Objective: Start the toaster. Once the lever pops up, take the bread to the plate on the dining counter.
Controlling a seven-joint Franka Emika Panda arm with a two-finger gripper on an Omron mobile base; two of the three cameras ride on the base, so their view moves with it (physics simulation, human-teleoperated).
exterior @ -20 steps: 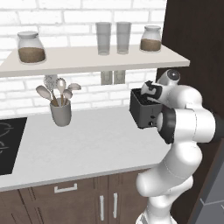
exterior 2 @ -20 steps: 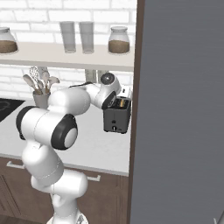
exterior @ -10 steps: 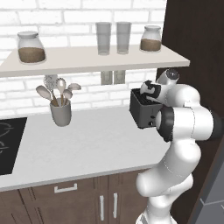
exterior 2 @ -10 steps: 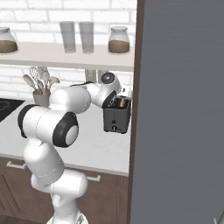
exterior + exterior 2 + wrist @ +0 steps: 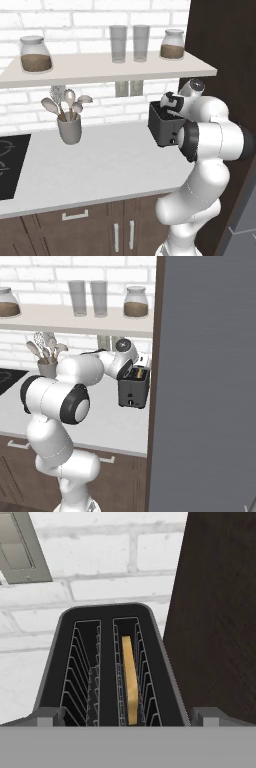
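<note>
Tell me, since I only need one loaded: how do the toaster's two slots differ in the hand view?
The right slot holds a slice of bread standing on edge between its wire guides; the left slot holds nothing, only bare wires. The right slot lies nearer the dark wood panel, the left slot nearer the white brick wall. Both are long, wire-lined openings in the black toaster top.

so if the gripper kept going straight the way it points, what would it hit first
Probably the toaster. The open gripper looks down into its top slots, roughly between the two, with the bread in the right-hand slot. Depth is hard to judge.
</note>
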